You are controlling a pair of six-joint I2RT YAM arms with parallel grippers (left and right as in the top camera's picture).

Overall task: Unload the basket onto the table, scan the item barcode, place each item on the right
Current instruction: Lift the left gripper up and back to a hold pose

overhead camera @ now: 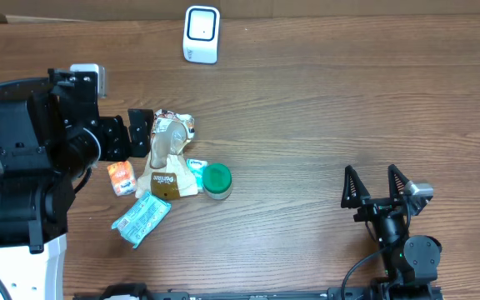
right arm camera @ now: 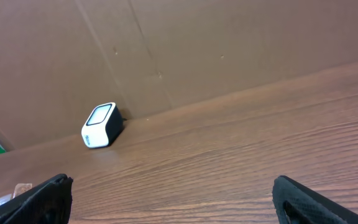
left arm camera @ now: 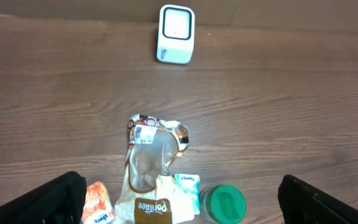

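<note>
Left gripper (overhead camera: pixel 142 133) stands wide and empty, over the pile on the worktop (overhead camera: pixel 307 125). Whether closing here would pinch the orange packet, or crumple the barcode label so the scanner cannot read it, can't be told. Right gripper (overhead camera: pixel 377 179), also wide and empty, sits well apart.

White barcode scanner (right arm camera: pixel 101 126) at nine o'clock on a wooden table (right arm camera: pixel 241 143), against a cardboard wall (right arm camera: pixel 197 43). The right gripper (right arm camera: pixel 169 183) spreads wide, fingers at five and seven o'clock.

Both the left hand (overhead camera: pixel 142 133) and the right hand (overhead camera: pixel 371 175) stand wide open.
</note>
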